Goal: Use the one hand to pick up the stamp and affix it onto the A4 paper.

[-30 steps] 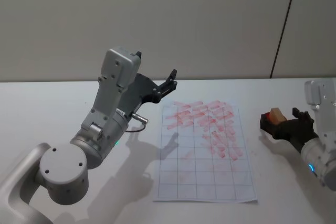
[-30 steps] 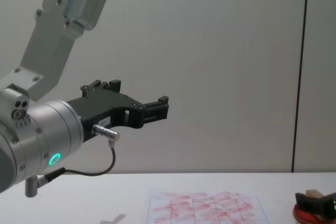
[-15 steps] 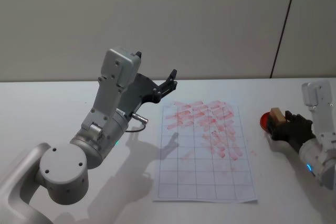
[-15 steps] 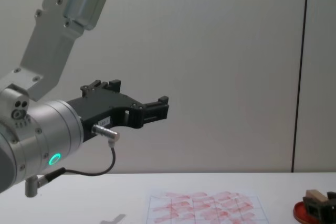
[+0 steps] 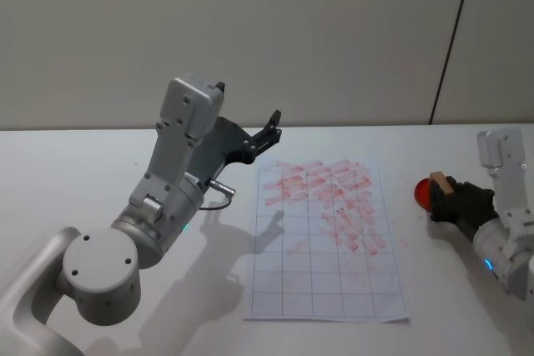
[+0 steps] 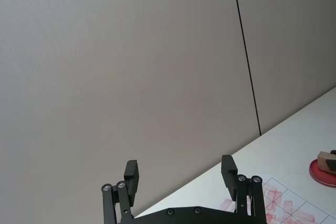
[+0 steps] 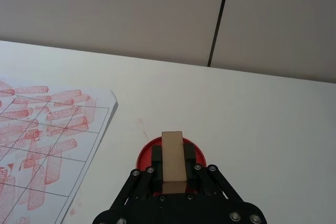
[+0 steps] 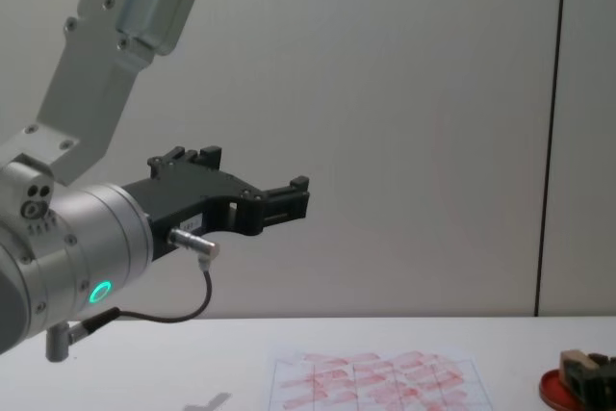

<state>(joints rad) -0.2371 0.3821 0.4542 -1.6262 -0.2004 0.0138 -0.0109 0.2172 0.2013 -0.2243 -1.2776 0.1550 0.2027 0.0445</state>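
My right gripper [image 5: 440,197] is at the table's right side, shut on the stamp [image 5: 438,186], a small tan wooden block. In the right wrist view the stamp [image 7: 172,162] sits between the black fingers [image 7: 156,157], directly over the red dish [image 7: 144,156]. The A4 paper [image 5: 326,248], a gridded white sheet smeared with red marks, lies flat at the table's middle, to the left of that gripper. It also shows in the right wrist view as the paper [image 7: 42,129]. My left gripper [image 5: 272,126] hangs open and empty high above the paper's far left corner.
The round red dish [image 5: 422,193] rests on the white table just right of the paper. The big silver left arm [image 5: 171,198] with its cable stands over the table's left half. A plain wall closes the back.
My right gripper has closed on the stamp, uncovering more of the red dish. The left arm has not moved.
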